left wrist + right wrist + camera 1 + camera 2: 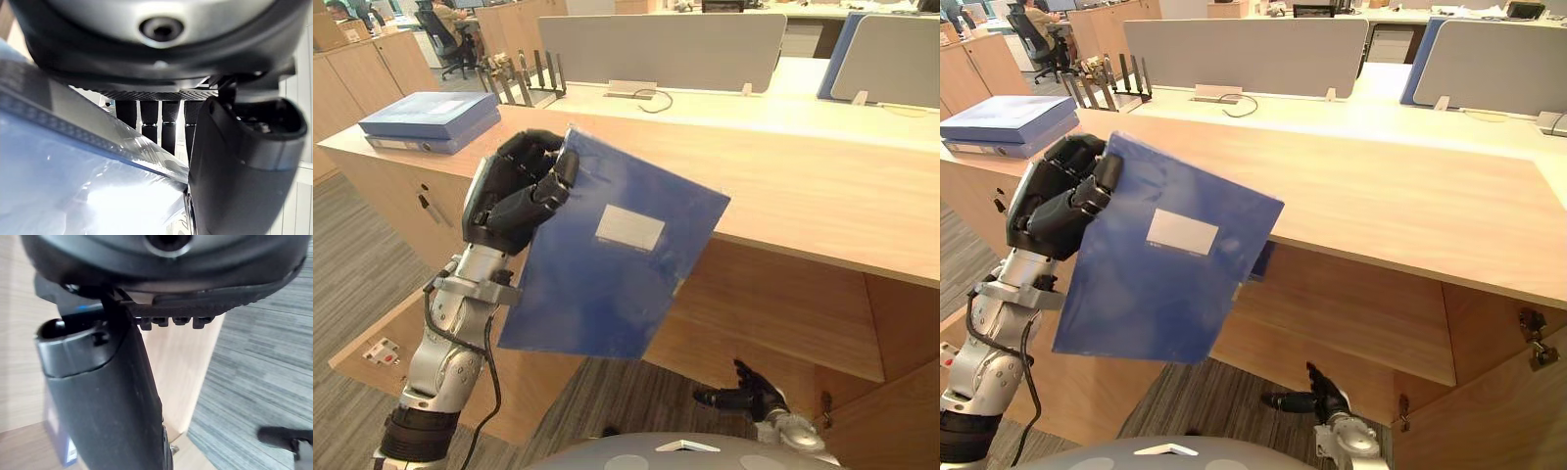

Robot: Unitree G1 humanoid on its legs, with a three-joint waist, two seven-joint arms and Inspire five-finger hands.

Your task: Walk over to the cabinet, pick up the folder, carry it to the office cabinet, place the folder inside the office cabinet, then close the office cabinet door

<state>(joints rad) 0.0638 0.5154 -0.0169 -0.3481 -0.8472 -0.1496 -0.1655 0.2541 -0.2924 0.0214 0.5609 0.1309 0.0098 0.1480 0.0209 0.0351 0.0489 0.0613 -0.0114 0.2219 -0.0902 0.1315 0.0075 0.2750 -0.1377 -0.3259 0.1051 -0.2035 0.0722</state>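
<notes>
The blue folder [607,264] is in the air, tilted, in front of the wooden table [803,186]. The left hand [514,191] pinches its upper corner between curled fingers and thumb. The right hand [744,395] hangs low near the carpet, its fingers loosely stretched and holding nothing. Blue binders [431,117] lie stacked on the table's left end.

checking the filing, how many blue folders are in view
3: one folder gripped in the left robot hand, a stack of two at the wooden top's left end. A blue thing inside the cabinet may be another.
</notes>
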